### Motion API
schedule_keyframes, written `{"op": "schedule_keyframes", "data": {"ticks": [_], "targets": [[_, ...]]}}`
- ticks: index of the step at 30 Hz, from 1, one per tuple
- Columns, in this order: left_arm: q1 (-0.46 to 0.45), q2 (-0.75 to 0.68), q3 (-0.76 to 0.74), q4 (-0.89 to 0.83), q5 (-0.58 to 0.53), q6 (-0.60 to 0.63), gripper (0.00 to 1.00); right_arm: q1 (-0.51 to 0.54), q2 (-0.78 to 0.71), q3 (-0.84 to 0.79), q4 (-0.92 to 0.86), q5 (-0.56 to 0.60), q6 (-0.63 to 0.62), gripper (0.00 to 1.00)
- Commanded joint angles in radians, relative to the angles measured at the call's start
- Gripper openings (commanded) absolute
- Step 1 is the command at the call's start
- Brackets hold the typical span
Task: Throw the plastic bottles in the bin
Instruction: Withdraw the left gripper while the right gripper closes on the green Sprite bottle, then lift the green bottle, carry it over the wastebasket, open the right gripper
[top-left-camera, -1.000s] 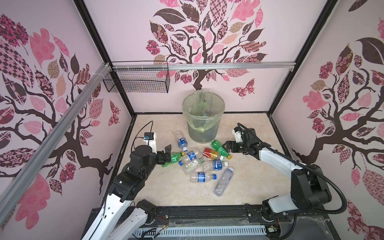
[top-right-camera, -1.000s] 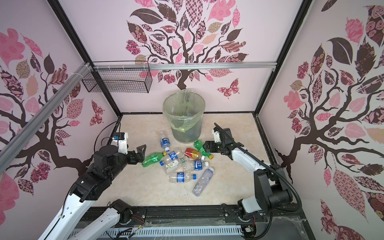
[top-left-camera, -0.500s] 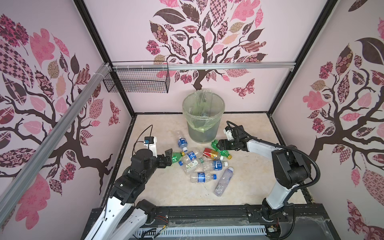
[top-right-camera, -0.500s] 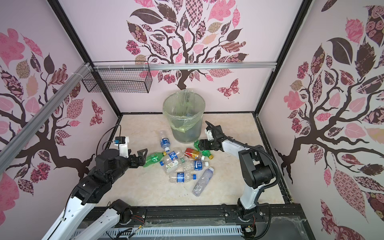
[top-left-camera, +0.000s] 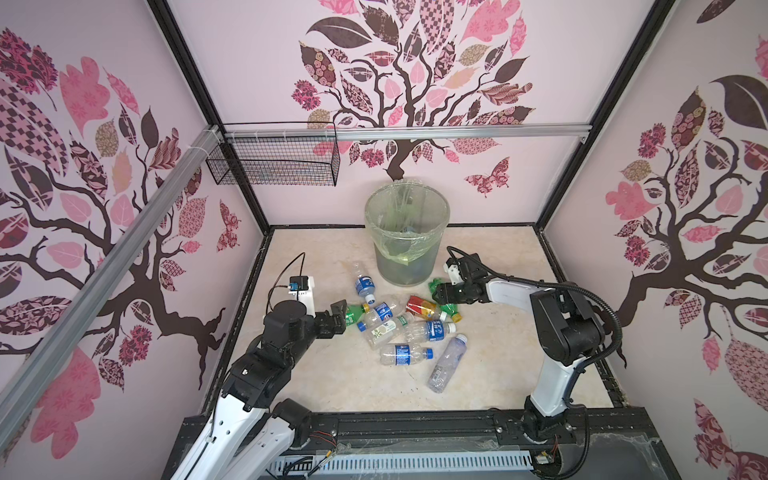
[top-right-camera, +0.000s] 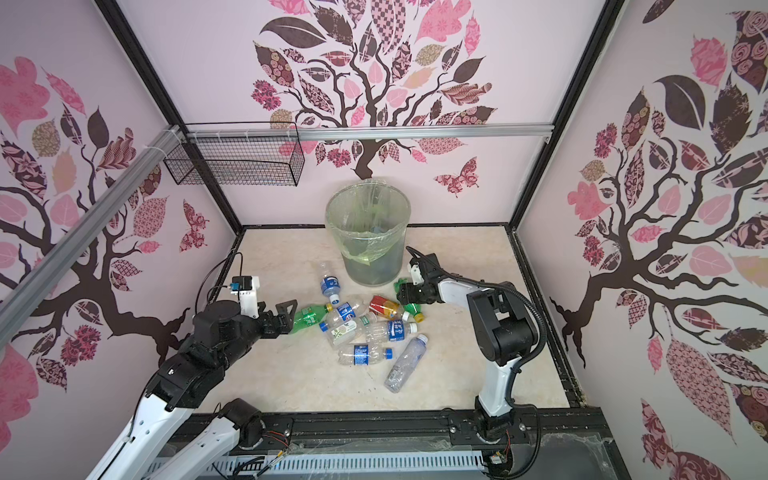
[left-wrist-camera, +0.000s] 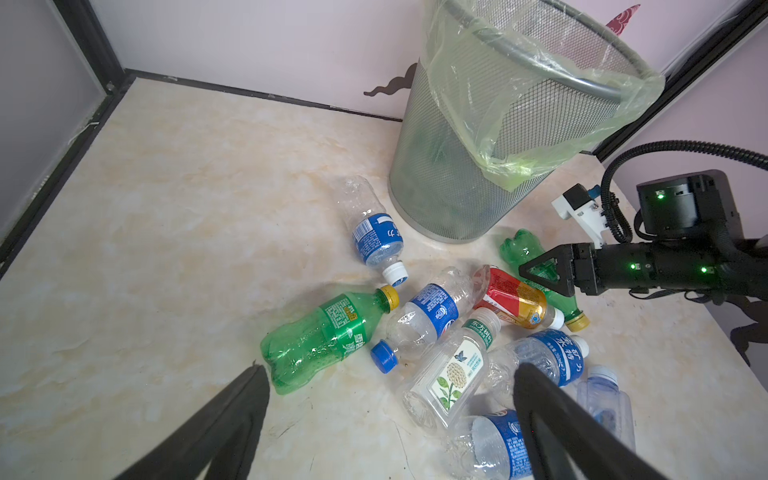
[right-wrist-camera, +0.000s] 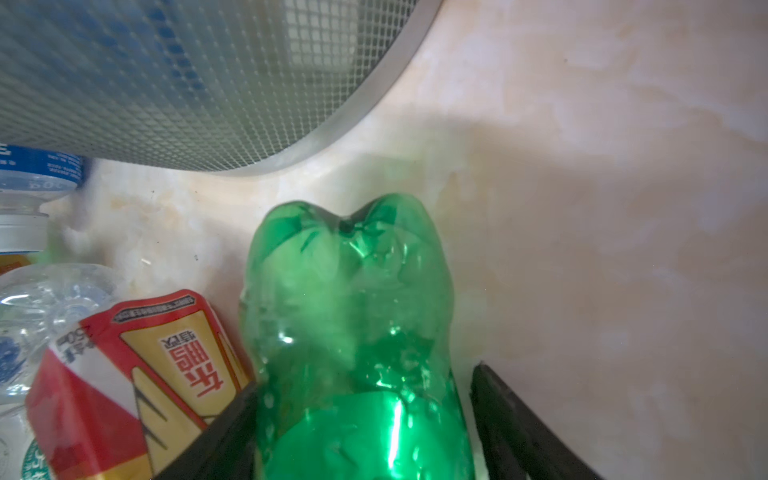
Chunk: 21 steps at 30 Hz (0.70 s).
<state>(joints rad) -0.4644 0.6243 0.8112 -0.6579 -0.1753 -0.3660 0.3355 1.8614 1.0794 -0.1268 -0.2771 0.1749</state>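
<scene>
Fingers (right-wrist-camera: 519, 424) of right gripper (top-left-camera: 438, 295) straddle green bottle (right-wrist-camera: 353, 311) beside bin (top-left-camera: 405, 266), 1 touching, not yet clamped: grasp step. Left gripper (left-wrist-camera: 390, 370) spread, empty. Next: clamp firmly, lift clear above bin rim.

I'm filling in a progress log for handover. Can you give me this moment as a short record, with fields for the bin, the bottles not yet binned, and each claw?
bin: upright behind the pile, contents unclear
loose bottles: nine, lying on the tabletop
left claw: open, empty, facing a green bottle
right claw: open, jaws either side of a second green bottle, gap on one side
</scene>
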Motion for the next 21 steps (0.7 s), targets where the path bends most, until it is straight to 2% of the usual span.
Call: {"op": "schedule_keyframes", "data": {"ticks": [1, 9, 21], "targets": [[0.003, -0.003, -0.027, 0.025, 0.006, -0.002, 0.95, 0.007, 0.023, 0.029, -0.028, 0.058, -0.014, 0.74], [0.004, 0.003, -0.028, 0.024, 0.006, -0.002, 0.95, 0.007, -0.021, 0.002, -0.04, 0.176, -0.002, 0.63], [0.004, 0.003, -0.037, 0.053, 0.037, -0.015, 0.96, 0.007, -0.269, -0.07, -0.048, 0.203, 0.037, 0.58]]}}
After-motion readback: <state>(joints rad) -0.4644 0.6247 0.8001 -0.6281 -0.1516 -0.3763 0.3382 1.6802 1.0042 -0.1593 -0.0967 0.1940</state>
